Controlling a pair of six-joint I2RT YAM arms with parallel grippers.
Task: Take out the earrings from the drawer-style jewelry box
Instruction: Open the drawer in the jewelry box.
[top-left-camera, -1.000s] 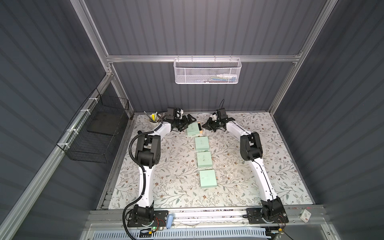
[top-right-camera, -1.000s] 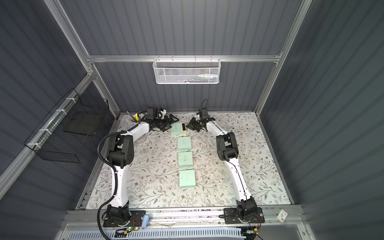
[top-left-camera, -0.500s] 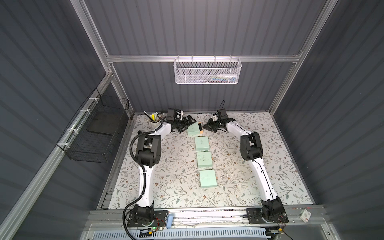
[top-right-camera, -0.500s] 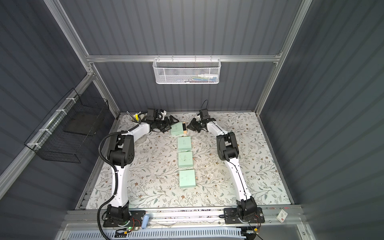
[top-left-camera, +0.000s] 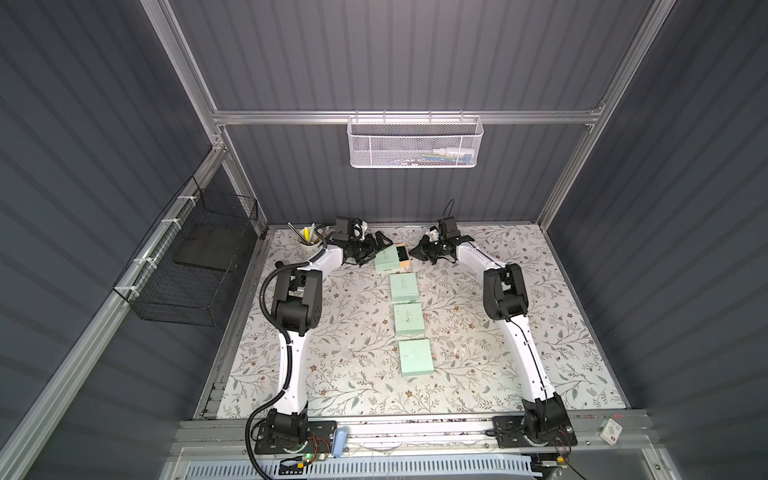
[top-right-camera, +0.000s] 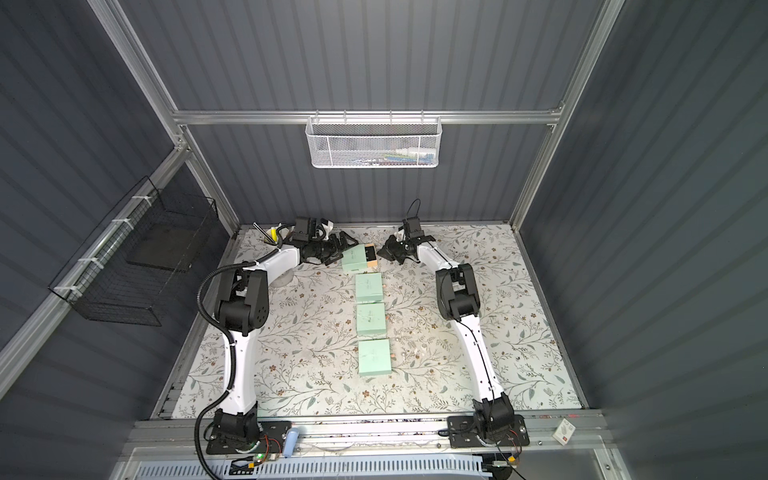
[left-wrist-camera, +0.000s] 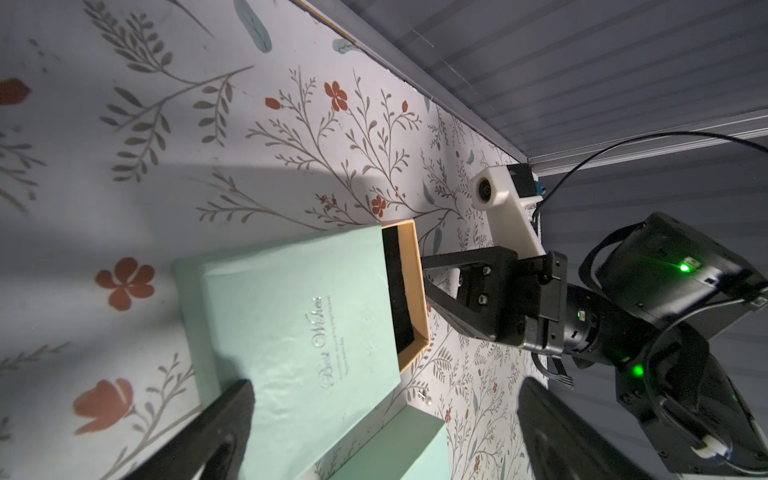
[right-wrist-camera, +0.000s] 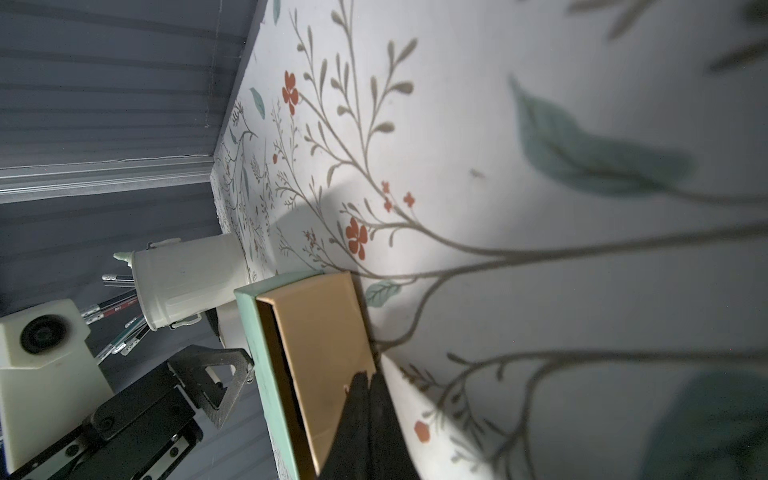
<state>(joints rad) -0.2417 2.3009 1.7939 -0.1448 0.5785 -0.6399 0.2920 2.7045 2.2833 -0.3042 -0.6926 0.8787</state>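
Left pincer spread beside mint box; right pincer pressed together at gold drawer.

The jewelry box is done in mint green, its drawer in tan-gold; the tabletop is printed with red flowers and grey sprigs.

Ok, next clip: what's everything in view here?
boxes: four, mint, in a row down mid-mat
drawer: one, tan, partly out of farthest box
cup: one, white, pens inside, far left corner
mesh basket: one, white, on back rail
wire basket: one, black, left wall
mat: one, floral, covering table
arms: two, white and black, from front rail
left claw: open, by farthest box
right claw: shut, at drawer front
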